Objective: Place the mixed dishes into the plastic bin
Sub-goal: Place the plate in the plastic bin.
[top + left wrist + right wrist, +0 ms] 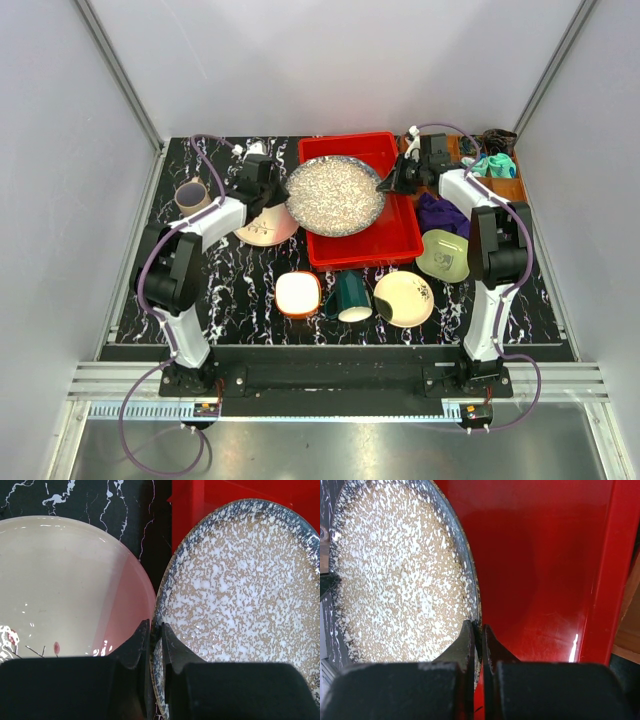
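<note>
**Inspector:** Position of the big speckled grey plate point(335, 195)?

**Operator:** Over the left part of the red plastic bin point(400, 243), overhanging the bin's left wall toward the table point(240, 290). Resting on the rim or lifted clear of it: cannot tell.

**Inspector:** Left gripper point(155, 625)?

**Operator:** Clamped on the plate's left rim. Fingers drawn close, with only the rim's thickness between them.

**Inspector:** Right gripper point(476, 625)?

**Operator:** Likewise pinched tight on the opposite rim, on the right, above the bin's red floor. Plate thus gripped from both sides.

**Inspector:** Remaining dishes?

**Operator:** All outside the bin.
- Pink-cream plate point(268, 230) flat on the table, left of the bin, just beside the speckled plate and partly under the left arm.
- Mauve cup point(190, 197) further left, well apart from the bin.
- Orange-white bowl point(298, 293), dark green mug point(352, 290) and pale yellow plate point(403, 298) in a row near of the bin, left to right. Mug on its side, just beside the bowl.
- Light green bowl point(443, 254) right of the bin, with a purple cloth point(440, 212) just far of it.

**Inspector:** Contents of the bin?

**Operator:** Nothing visible on the exposed red floor. Portion beneath the plate hidden.
</note>
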Robot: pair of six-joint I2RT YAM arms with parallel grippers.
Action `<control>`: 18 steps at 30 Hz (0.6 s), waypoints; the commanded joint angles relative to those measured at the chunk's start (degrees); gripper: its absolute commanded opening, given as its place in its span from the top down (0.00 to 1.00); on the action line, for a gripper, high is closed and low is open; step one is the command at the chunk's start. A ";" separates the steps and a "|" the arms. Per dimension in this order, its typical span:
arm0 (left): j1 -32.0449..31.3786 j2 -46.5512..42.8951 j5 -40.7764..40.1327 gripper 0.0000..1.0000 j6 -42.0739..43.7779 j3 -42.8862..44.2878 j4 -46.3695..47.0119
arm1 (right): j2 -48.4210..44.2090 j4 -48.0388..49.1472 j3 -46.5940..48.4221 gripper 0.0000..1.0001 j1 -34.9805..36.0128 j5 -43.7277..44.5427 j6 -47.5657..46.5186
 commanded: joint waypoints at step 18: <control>-5.06 0.25 9.07 1.00 -3.63 1.27 14.57 | -0.27 5.16 -1.17 1.00 2.88 -6.29 0.48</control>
